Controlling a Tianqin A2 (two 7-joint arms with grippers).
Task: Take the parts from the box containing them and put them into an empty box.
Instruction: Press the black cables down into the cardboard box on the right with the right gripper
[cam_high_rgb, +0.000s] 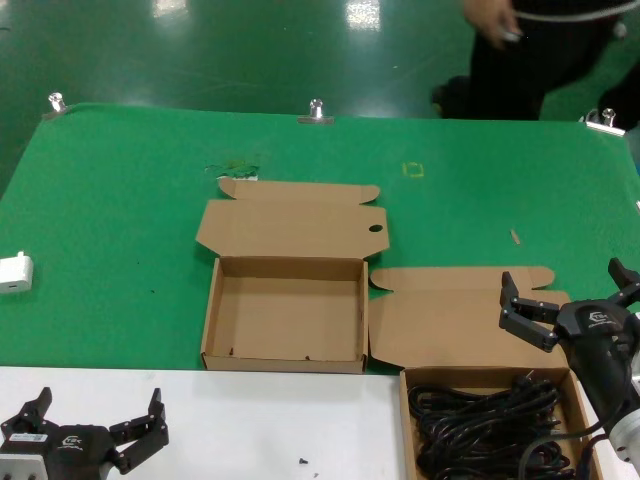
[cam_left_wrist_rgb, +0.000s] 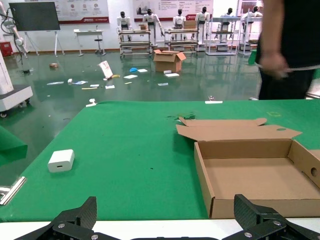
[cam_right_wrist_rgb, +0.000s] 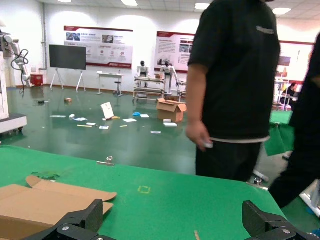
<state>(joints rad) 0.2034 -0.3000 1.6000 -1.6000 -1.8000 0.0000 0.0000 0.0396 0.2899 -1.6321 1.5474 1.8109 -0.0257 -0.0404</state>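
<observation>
The empty box (cam_high_rgb: 285, 312) lies open mid-table with a few dark specks along its base and its lid flap (cam_high_rgb: 290, 222) folded back; the left wrist view shows it too (cam_left_wrist_rgb: 260, 175). The parts, a tangle of black power cords (cam_high_rgb: 480, 425), fill the box containing them (cam_high_rgb: 404, 415) at the near right, whose lid (cam_high_rgb: 440, 325) lies flat behind it. My right gripper (cam_high_rgb: 565, 287) hovers open over that box's far edge, holding nothing (cam_right_wrist_rgb: 172, 215). My left gripper (cam_high_rgb: 98, 402) is open and empty at the near left (cam_left_wrist_rgb: 167, 210).
A white adapter (cam_high_rgb: 14, 272) (cam_left_wrist_rgb: 61, 160) lies at the table's left edge. A person (cam_right_wrist_rgb: 235, 85) stands behind the far right side. A yellow square mark (cam_high_rgb: 413, 169) and green scraps (cam_high_rgb: 235, 165) are on the green mat. Clamps (cam_high_rgb: 316, 110) hold the far edge.
</observation>
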